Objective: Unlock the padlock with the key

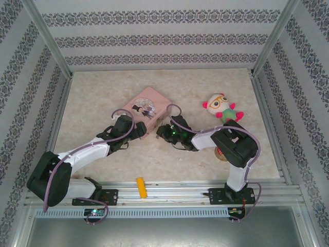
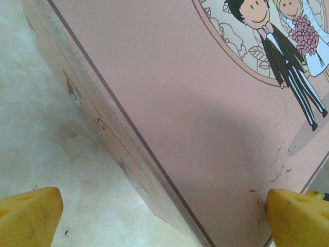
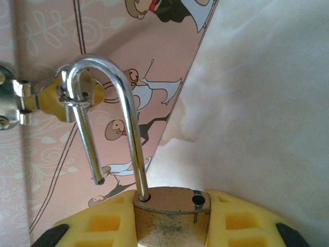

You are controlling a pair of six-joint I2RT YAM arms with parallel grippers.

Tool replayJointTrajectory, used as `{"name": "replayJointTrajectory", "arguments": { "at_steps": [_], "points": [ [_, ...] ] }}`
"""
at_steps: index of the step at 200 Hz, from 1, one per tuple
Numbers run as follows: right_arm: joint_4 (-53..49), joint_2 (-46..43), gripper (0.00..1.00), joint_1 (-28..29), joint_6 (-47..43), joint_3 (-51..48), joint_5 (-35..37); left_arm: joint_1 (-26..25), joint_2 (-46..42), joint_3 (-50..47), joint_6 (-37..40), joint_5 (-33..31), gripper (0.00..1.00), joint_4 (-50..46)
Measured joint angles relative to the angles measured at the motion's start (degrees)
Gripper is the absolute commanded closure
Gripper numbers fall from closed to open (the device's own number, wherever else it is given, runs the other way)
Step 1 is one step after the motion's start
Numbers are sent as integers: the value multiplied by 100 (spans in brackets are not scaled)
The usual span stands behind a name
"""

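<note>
The padlock (image 3: 170,205), a worn brass body with a bright silver shackle (image 3: 128,103), sits at the front side of the pink tin (image 1: 146,108), near the middle of the table (image 1: 92,103). Its shackle stands open: the long leg runs down into the body, while the short leg's cut end hangs free above and to the side of its hole. The bend of the shackle is threaded through the small ring on the tin's gold-coloured latch tab (image 3: 51,98), so the lock hangs from the tin. The right gripper (image 3: 172,229) has the brass body pinched between its yellow pads (image 3: 103,224), jaws drawn in to the width of the lock. Just to the left, the left gripper (image 2: 164,218) is spread as wide as it goes and holds nothing; one yellow fingertip (image 2: 28,216) lies over the marble-patterned tabletop and the other over the corner of the tin's lid, which carries a cartoon bride and groom. Whether those tips touch the tin cannot be told. Farther out, a plush toy (image 1: 222,108) with pink ears lies to the right of the tin, and a yellow block (image 1: 141,187) rests on the near rail between the two arm bases.
</note>
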Motion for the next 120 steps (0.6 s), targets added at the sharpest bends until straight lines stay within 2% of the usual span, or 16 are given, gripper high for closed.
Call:
{"name": "replayJointTrajectory", "arguments": {
  "at_steps": [120],
  "points": [
    [170,20,100,-157,87,-2,-90,-2,0,0,0,2,1,-2]
  ]
}}
